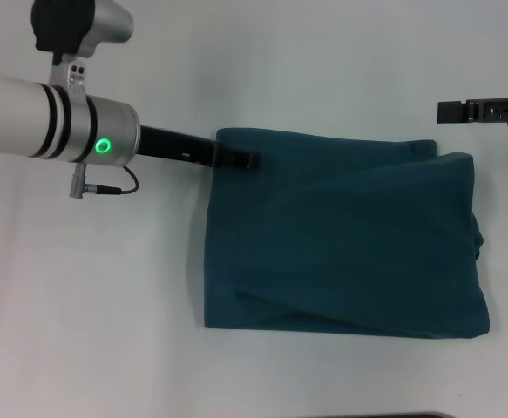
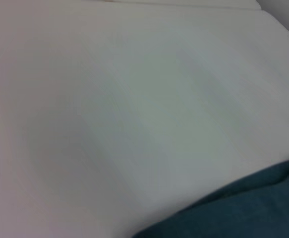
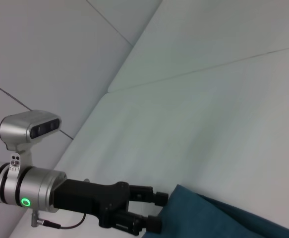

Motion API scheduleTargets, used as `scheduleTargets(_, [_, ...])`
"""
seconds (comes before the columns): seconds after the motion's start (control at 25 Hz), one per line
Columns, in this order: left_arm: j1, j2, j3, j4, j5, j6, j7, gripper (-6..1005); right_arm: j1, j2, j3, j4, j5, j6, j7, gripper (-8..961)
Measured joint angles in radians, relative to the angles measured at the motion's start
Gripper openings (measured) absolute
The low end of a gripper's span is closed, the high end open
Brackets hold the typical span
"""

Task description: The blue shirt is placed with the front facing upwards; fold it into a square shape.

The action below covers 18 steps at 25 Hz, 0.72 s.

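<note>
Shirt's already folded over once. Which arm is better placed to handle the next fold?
Probably left. The left gripper is already at the far left corner of the blue shirt, its fingers at the cloth's edge. The right gripper hovers off the shirt beyond its far right corner.

The blue shirt (image 1: 345,235) lies folded on the table (image 1: 105,331), right of centre. The left gripper (image 1: 243,160) sits at its far left corner — fingertips touching the cloth edge. The right gripper (image 1: 463,111) hangs beyond the far right corner, apart from the shirt.
</note>
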<state>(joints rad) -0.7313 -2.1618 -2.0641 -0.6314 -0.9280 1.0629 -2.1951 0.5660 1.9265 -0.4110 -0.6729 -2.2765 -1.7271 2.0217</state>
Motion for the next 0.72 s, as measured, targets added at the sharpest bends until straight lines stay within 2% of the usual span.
scheduleTargets(0.72, [-0.017,-0.001,0.027,-0.004,-0.008,0.012,0.009,884,0.0,0.0,0.003,0.003,0.0,0.005,0.0,674])
